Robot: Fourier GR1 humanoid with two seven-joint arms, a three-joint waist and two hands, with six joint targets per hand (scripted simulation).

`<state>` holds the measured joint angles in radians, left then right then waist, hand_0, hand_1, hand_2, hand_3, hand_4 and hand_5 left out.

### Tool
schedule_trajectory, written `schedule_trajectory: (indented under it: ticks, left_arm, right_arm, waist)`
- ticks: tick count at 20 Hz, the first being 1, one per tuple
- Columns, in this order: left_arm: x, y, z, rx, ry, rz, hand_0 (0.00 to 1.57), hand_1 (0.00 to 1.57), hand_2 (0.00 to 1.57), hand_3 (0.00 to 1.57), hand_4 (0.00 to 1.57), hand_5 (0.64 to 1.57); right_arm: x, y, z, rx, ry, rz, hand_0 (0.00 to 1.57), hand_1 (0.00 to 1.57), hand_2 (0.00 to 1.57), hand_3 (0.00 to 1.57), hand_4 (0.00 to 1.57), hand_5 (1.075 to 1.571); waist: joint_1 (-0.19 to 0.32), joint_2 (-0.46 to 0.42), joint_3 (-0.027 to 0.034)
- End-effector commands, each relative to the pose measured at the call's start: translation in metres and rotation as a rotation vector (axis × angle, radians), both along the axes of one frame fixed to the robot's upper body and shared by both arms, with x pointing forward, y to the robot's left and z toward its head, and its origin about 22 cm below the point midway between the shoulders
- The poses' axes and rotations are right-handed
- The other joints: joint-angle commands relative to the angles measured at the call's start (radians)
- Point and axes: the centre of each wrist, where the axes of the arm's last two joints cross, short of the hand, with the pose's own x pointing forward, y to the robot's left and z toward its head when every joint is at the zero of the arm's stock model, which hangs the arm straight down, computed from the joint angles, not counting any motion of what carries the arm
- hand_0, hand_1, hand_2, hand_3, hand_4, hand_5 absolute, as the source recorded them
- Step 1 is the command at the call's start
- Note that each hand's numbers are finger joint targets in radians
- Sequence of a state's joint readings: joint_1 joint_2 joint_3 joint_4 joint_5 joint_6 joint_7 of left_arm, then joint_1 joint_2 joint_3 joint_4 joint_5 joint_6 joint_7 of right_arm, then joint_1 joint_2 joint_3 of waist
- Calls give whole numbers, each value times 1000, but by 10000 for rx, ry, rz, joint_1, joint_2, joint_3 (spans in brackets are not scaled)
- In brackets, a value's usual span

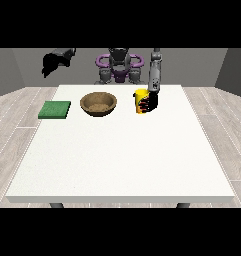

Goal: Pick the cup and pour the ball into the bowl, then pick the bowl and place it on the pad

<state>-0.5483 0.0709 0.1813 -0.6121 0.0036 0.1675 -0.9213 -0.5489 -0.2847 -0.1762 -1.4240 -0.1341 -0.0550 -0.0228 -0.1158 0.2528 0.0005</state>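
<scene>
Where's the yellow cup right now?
In the front view the yellow cup stands upright on the white table, far side, right of the brown bowl, with the hand at the view's right wrapped around it.

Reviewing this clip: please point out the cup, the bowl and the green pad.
cup (140,95): front view, on its yellow upper wall.
bowl (98,104): front view, inside its brown hollow.
green pad (55,109): front view, on the middle of its top face.
</scene>
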Motion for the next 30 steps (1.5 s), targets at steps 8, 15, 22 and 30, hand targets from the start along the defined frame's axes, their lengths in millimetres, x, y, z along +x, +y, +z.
schedule_trajectory:
  ticks: [8, 15, 22, 30]
  left_arm:
    - [2, -10, -4, 669, 304, 10, 1345, 1345, 1571, 1571, 1312, 1172]
    - [49, -29, 62, 1989, 344, 356, 1353, 1353, 1571, 1571, 1322, 1172]
    - [70, -33, 92, 4944, 45, 1816, 1399, 1399, 1571, 1571, 1489, 1267]
    - [81, -84, 111, 7526, -1044, 2321, 1454, 1454, 1571, 1571, 1494, 1227]
  right_arm:
    - [-7, -32, -19, -11, 798, -674, 0, 0, 395, 657, 584, 1569]
    - [-9, -65, -45, 85, 1245, -668, 0, 0, 405, 643, 545, 1570]
    - [-2, -60, -34, 32, 793, -43, 0, 0, 333, 646, 544, 1569]
    - [17, -68, -10, 93, 116, -173, 0, 0, 362, 663, 552, 1569]
  waist:
    - [248, -900, -6]
    - [112, -1451, 1]
    - [-637, -989, 4]
    - [-457, -307, 18]
